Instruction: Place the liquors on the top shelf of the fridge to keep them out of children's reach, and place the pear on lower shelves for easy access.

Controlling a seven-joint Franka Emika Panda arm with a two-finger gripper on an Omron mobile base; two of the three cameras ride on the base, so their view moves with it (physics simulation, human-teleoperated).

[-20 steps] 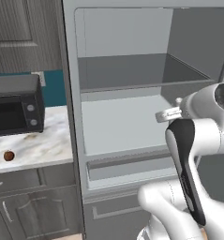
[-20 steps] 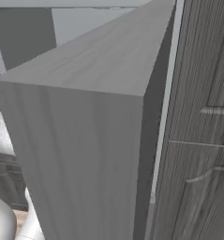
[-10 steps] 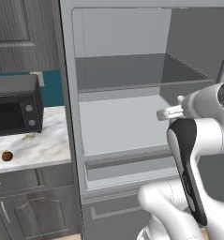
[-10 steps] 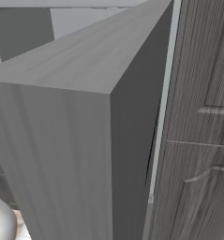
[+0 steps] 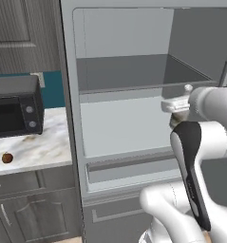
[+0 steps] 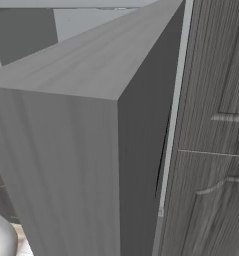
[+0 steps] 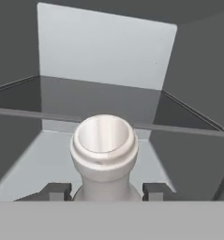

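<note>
Bottle point(image 7: 104, 157) body is cut off below the neck at the claw point(image 7: 104, 191). The fridge point(image 5: 134, 114) door's point(image 6: 66, 150) slab hides the interior from the right base view.

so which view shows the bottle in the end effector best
The hand view: the pale bottle stands between the end effector's fingertips, its round top facing the camera, the fridge's top shelf ahead. In the left base view the arm hides part of it.

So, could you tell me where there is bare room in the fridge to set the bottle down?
The top shelf is bare from the left wall to the right wall, back to the rear panel. The paler lower shelf below it is bare too. The gripper is shut on the bottle, facing the shelf's front edge. On the counter, the pear sits before the microwave.
</note>
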